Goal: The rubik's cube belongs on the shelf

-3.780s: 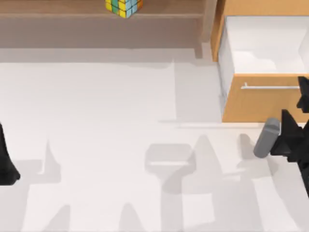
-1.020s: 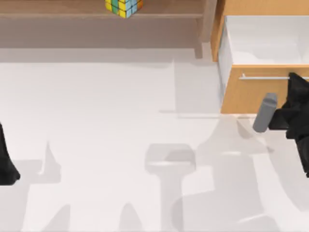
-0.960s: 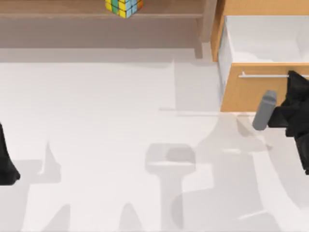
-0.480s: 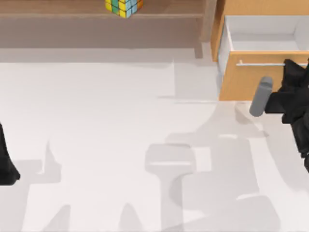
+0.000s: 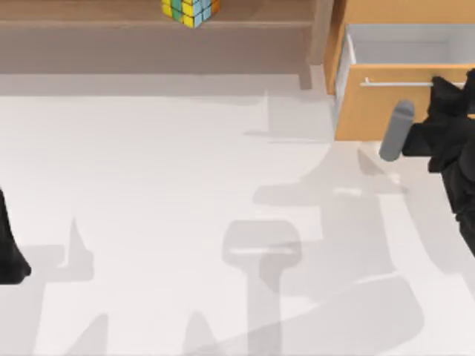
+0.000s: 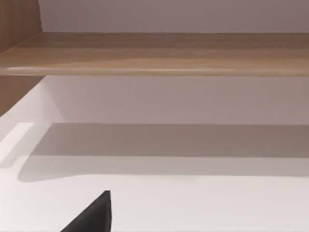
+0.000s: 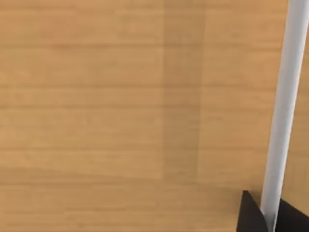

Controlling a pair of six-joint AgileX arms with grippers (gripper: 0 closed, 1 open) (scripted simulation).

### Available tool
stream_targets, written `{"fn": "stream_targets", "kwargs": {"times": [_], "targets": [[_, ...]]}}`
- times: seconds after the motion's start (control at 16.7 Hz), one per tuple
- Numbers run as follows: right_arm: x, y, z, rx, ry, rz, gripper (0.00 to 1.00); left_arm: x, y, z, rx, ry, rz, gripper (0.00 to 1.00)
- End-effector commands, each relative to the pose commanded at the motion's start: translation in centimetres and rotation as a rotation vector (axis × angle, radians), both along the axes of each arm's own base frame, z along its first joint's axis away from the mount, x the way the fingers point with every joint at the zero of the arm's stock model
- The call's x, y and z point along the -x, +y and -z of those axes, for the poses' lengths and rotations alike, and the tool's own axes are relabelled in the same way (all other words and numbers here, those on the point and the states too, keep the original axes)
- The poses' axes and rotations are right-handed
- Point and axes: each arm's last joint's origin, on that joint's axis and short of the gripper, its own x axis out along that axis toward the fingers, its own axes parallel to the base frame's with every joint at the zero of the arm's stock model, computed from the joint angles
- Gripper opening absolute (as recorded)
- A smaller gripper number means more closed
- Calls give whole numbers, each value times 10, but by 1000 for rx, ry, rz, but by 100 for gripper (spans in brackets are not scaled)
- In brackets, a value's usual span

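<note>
Top view first: the rubik's cube [image 5: 191, 10] is seen on the shelf [image 5: 111, 26], at the far edge, cut off by the frame, well apart from both hands. The right hand [image 5: 444, 111] is placed at the front of the orange-wood drawer [image 5: 371, 104], far to the cube's right, its dark fingers [image 7: 251, 215] set either side of the silver handle [image 7: 282, 111], as is caught in the right wrist view; the handle is gripped, with the fingers closed onto the bar. A grey cylinder [image 5: 395, 131] is carried on that arm just beside the drawer front. The left hand [image 5: 9, 245] is parked at the worktop's [image 5: 148, 185] left edge, partly cut off; whether it is open cannot be told. A broad stretch of bare white worktop is left between the hands. Shelf board and upright post [image 5: 320, 33] are met by the drawer cabinet at the right.
</note>
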Motion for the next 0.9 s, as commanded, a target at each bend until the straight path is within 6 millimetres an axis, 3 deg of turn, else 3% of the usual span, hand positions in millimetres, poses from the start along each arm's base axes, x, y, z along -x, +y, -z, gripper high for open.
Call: {"fn": "stream_targets", "kwargs": {"times": [0.3, 0.66, 0.9], "targets": [[-32, -1, 1, 1, 6, -1, 0, 0, 0, 0, 0, 0, 0, 100], [-34, 0, 0, -2, 6, -1, 0, 0, 0, 0, 0, 0, 0, 100], [-53, -1, -1, -3, -3, 2, 0, 0, 0, 0, 0, 0, 0, 100]]}}
